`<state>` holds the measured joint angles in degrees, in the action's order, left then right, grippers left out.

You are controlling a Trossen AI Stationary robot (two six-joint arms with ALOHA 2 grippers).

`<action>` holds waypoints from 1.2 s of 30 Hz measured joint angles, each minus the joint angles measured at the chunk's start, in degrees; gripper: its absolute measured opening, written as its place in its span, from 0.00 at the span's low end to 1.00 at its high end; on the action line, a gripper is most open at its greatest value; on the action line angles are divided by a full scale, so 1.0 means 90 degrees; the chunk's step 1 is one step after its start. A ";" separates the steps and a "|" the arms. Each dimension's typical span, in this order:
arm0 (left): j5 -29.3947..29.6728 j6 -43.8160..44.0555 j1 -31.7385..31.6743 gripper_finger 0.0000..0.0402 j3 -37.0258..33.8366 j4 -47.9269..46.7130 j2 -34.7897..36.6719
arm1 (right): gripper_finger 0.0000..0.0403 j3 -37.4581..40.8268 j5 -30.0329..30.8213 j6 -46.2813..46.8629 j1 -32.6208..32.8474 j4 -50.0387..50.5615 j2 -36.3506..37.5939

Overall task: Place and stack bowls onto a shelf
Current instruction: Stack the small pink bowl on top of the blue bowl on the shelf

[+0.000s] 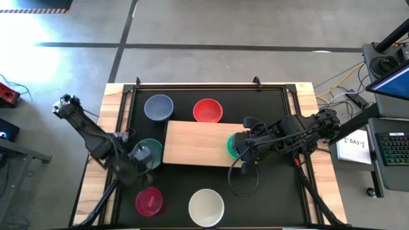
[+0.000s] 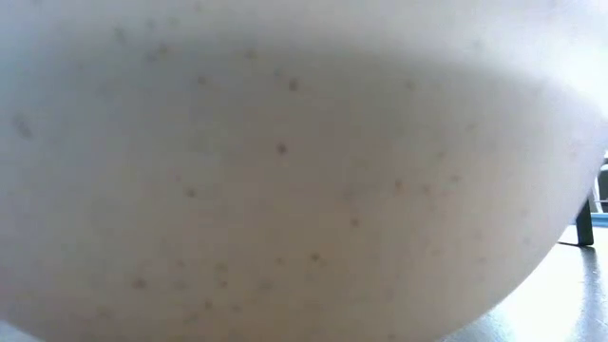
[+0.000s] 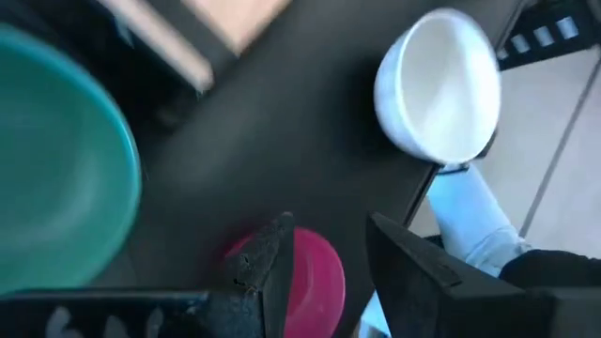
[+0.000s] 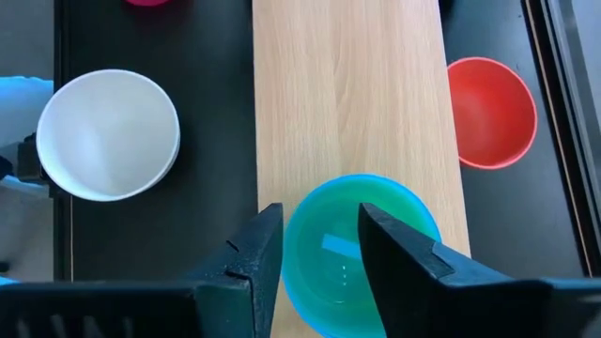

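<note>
The shelf [image 1: 195, 142] is a pale wood board lying on the black tabletop. At its right end stands a green bowl, which also shows in the high view [image 1: 231, 145]. My right gripper [image 4: 321, 246] is open over this bowl, one finger outside its near-side wall and one above its inside. My left gripper [image 3: 324, 268] is open and empty above the magenta bowl [image 3: 317, 280], beside the teal-green bowl [image 1: 151, 151]. The blue-grey [image 1: 158, 107], red [image 1: 208, 110] and cream-white [image 1: 206, 207] bowls sit on the tabletop. My right gripper stands astride the near-side wall [image 4: 293, 246] of the green bowl, coming slanting down from the table's right. I cannot tell whether either finger touches the wall. The green bowl rests upright on the shelf.
The cream-white bowl [image 2: 285, 171] stands right in front of the low camera and fills its view. The rest of the shelf [image 4: 347, 94] is bare wood. The tabletop has raised wooden side edges [image 1: 114, 108]. A monitor and keyboard [image 1: 391, 144] stand off the table's right.
</note>
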<state>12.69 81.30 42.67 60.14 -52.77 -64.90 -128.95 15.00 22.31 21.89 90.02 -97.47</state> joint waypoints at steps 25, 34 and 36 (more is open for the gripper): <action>-0.1188 0.2424 0.0924 0.32 0.0009 0.1843 -0.2703 | 0.35 0.0002 -0.0036 0.0376 0.0025 -0.0002 -0.0015; -0.1191 0.2540 0.0916 0.32 0.0843 0.1203 -0.3634 | 0.35 0.0109 -0.0082 0.0272 0.0027 -0.0002 -0.0017; -0.1193 0.2530 0.0909 0.32 0.1128 0.0696 -0.3822 | 0.35 0.0159 -0.0149 0.0224 0.0027 -0.0002 -0.0017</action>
<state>1.96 104.07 50.85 70.29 -46.50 -99.29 -127.51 13.67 24.32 22.13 90.00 -97.62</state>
